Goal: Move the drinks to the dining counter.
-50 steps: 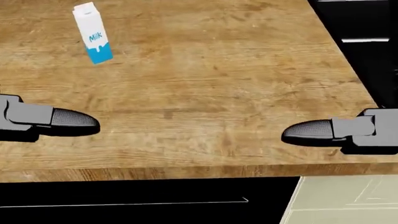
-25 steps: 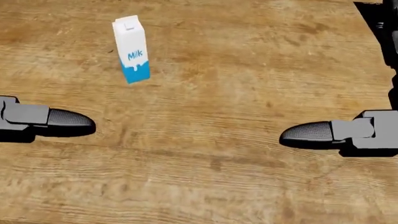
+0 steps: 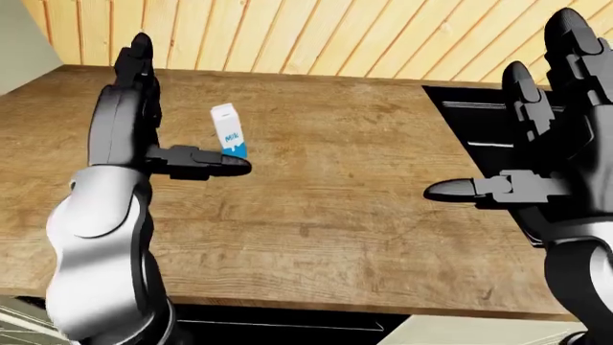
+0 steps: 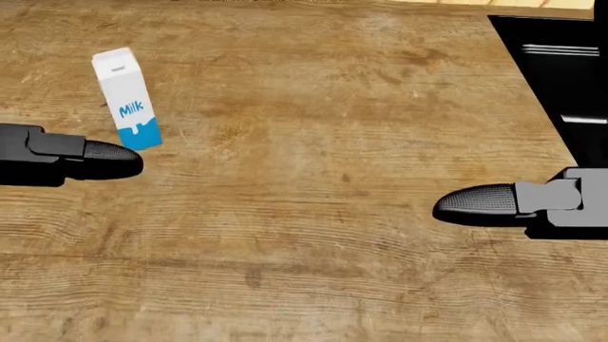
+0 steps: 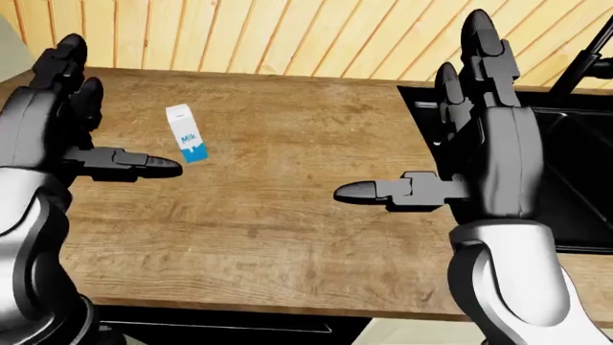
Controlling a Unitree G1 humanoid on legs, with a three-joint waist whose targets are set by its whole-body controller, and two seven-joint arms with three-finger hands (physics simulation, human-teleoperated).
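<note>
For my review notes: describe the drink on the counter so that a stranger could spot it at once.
On the wooden counter, to the left of the black sink, a milk carton stands upright beside the thumb of the left hand. It is the only loose item there: white with a blue base and "Milk" lettering.

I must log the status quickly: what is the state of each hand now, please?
Left hand: open, fingers spread, holding nothing; the milk carton stands just past its thumb.
Right hand: open, fingers spread, holding nothing.
</note>
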